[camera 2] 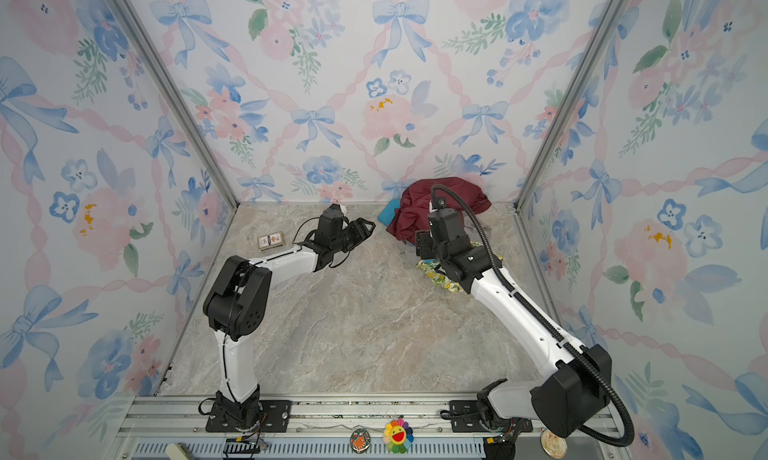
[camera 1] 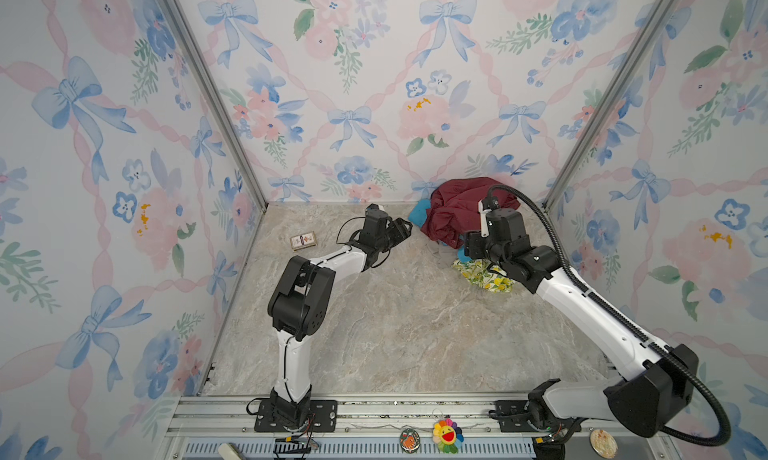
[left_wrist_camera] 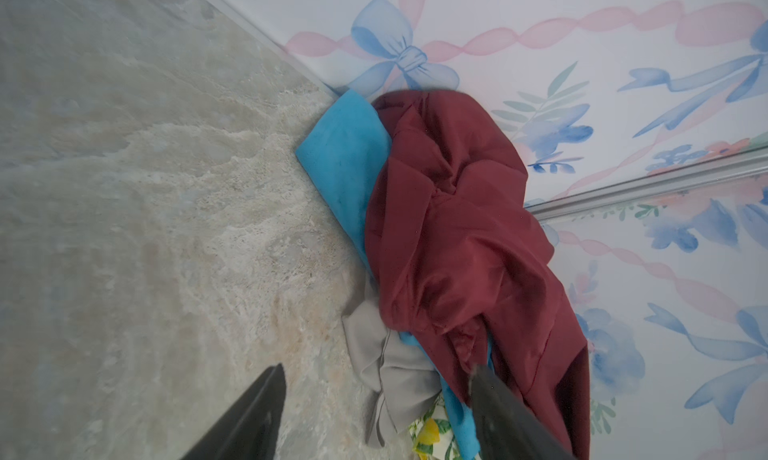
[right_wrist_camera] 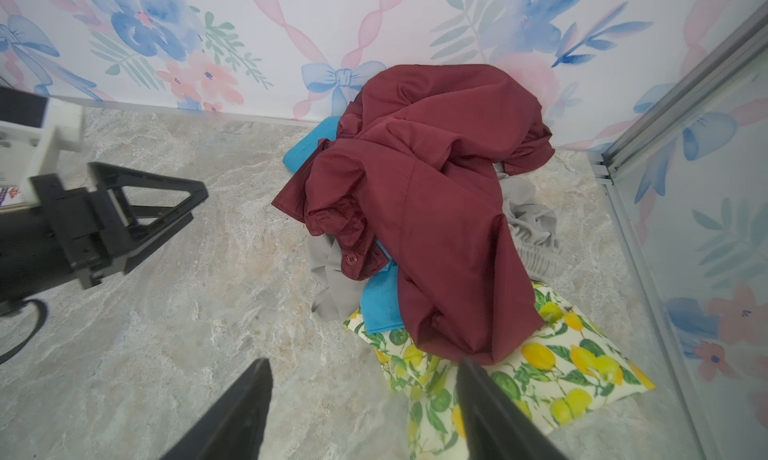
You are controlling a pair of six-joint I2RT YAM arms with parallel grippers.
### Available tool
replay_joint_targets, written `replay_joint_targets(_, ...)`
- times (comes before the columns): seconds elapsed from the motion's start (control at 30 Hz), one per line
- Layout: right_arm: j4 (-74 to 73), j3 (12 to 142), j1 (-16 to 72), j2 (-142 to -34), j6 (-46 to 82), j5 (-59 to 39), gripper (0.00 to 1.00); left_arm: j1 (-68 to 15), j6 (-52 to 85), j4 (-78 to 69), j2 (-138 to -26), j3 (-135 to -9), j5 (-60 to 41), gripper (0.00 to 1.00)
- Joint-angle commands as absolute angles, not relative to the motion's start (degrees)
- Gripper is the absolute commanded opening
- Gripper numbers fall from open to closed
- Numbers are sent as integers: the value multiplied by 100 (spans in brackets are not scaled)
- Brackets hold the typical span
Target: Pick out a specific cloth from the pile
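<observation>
Left pincer (left_wrist_camera: 376, 368) and right pincer (right_wrist_camera: 365, 361) gape empty beside the pile (right_wrist_camera: 436, 212); small box's (camera 1: 303, 241) print unreadable.

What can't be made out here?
- Turquoise cloth: both wrist views, mostly buried under the maroon cloth; full shape unknown.
- Grey cloth: right wrist view, middle hidden by the same maroon cloth.
- Lemon-print cloth: both top views, partly behind the right arm.
- Small box: both top views, print too small to read.

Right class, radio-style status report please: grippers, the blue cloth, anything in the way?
Left gripper open, empty, beside the pile. Right gripper open, empty, at its edge. Blue cloth mostly buried. Maroon cloth lying over it.
</observation>
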State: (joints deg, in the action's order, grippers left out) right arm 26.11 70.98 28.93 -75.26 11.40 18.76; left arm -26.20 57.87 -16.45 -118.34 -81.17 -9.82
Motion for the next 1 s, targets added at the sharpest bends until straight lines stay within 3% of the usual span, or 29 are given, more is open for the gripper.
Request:
replay_joint_targets(0.0, 2703, 6657, 3031, -7084, 1352, 2085, 73, -2724, 6386, -1545, -12473, -8903, -1083, 71)
replay_joint_targets(0.13, 2683, 6101, 3029, -6860, 1631, 2019, 73, -2807, 6487, -1521, -12805, -9346, -936, 70)
replay_joint_targets(0.27, 2900, 6222, 3025, -7327, 1842, 1749, 68, -2848, 6025, -1415, -12429, -9062, -865, 70)
replay_joint_targets(0.53, 3279, 7023, 3117, -8810, 1733, 1642, 64, -2716, 3767, -652, -10105, -7048, -970, 71)
replay_joint_targets(0.73, 3134, 7443, 3283, -9916, 1390, 2360, 60, -2701, 2501, -151, -8663, -5863, -887, 72)
replay_joint_targets(0.97, 3038, 7945, 3249, -10627, 1067, 3129, 54, -3016, 1841, -78, -8087, -5893, -1160, 72)
